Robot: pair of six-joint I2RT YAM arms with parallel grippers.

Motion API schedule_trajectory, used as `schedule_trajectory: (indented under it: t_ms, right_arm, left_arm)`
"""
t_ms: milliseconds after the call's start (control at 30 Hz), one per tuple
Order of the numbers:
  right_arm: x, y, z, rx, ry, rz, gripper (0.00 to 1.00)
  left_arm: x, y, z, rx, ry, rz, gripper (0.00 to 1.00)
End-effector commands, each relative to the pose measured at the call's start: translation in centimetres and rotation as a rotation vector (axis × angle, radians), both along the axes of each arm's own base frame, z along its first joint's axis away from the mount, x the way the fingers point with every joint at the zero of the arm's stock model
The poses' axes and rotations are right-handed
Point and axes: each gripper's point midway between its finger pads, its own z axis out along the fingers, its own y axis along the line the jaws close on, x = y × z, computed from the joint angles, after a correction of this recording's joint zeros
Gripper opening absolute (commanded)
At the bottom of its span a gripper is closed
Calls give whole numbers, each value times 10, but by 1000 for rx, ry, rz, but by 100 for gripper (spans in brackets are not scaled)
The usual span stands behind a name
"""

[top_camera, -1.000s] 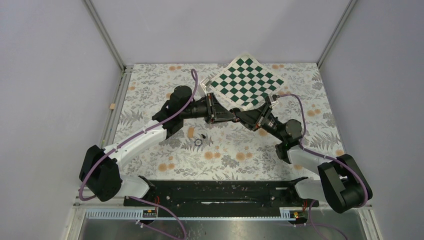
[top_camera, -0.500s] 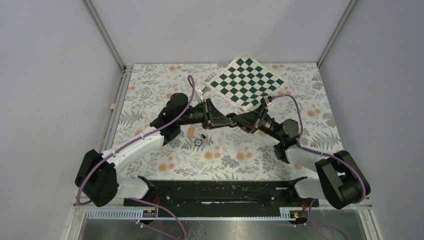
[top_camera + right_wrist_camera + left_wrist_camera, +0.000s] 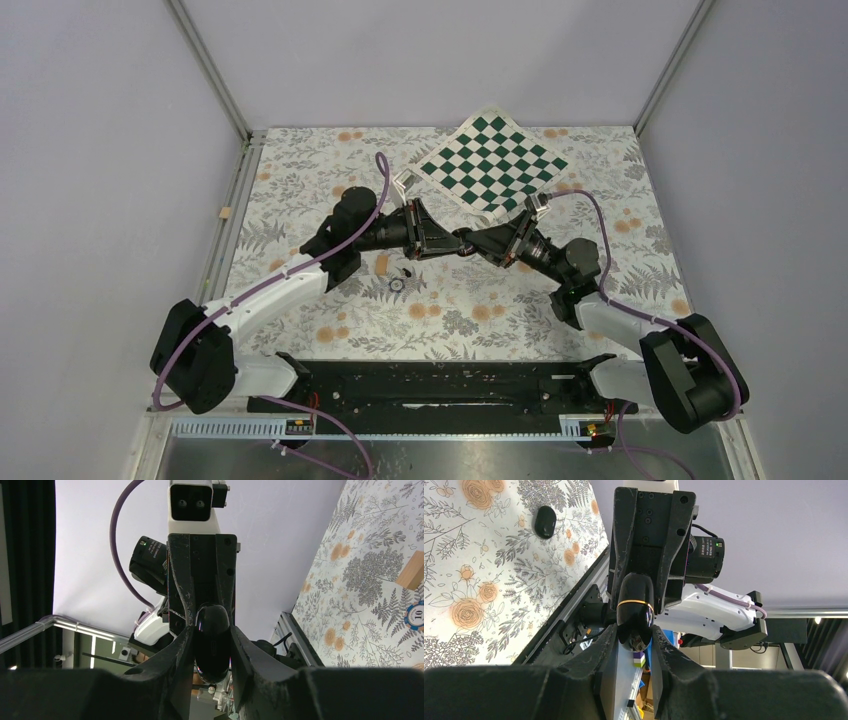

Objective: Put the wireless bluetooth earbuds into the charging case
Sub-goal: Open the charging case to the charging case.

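Midair, the left gripper (image 3: 634, 632) and right gripper (image 3: 211, 632) both clench the charging case (image 3: 635, 600) from opposite ends. Below them lies the flowered worktop (image 3: 480, 300).

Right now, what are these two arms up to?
The left gripper and the right gripper are pinching the small black charging case from opposite ends, above the flowered table. One black earbud lies on the table, not yet in the case.
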Motion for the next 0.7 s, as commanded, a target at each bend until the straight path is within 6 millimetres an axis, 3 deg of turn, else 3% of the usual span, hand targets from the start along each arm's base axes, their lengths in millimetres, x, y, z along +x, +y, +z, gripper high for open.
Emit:
schedule_trajectory:
  t_ms: [0,133,300,667]
  right_arm:
    - [8,-2,-28,-61,65,-44,32]
    - [8,-2,-30,-50,73,-50,24]
    - [8,-2,-19,28,67,-29,1]
    - [10,-1,-9,109,89,1,0]
  left_arm:
    - [-16,4,51,-140,-142,-54,0]
    - [-17,7,54,-153,-144,-51,0]
    - [-18,7,52,-150,-143,-55,0]
    - [-21,8,56,-168,-159,-73,0]
